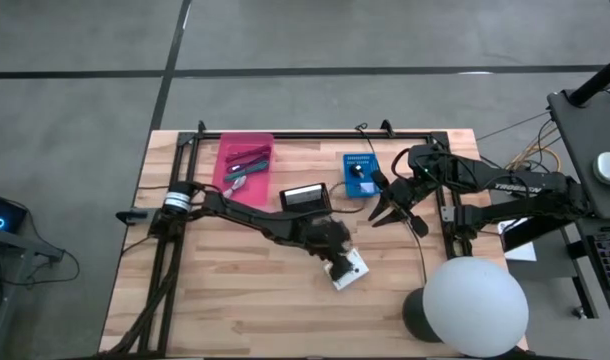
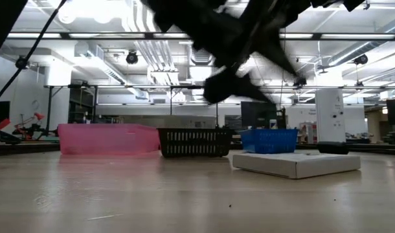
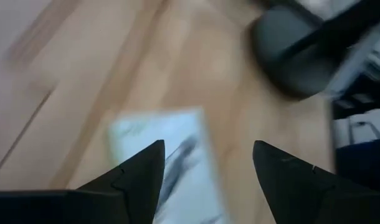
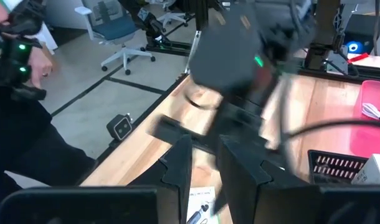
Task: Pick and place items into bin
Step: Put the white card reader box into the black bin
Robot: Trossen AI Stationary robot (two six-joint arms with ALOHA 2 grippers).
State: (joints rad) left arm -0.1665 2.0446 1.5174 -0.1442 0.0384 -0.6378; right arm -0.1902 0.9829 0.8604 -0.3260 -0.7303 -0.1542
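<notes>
A white flat packet (image 1: 349, 269) lies flat on the wooden table near its middle; it shows too in the low view (image 2: 294, 162) and blurred in the left wrist view (image 3: 168, 162). My left gripper (image 1: 336, 243) hangs open above the packet's far-left end, and its fingers (image 3: 205, 146) stand to either side without touching it. My right gripper (image 1: 394, 217) hovers open in front of the blue box, to the right of the left gripper, and its own view (image 4: 204, 143) looks at the left arm. The pink bin (image 1: 245, 165) holds several pen-like sticks.
A black slotted basket (image 1: 305, 197) and a blue box (image 1: 360, 173) stand by the far edge, right of the pink bin (image 2: 107, 139). A white globe lamp (image 1: 475, 305) sits at the near right corner. Bare wood lies at the near left.
</notes>
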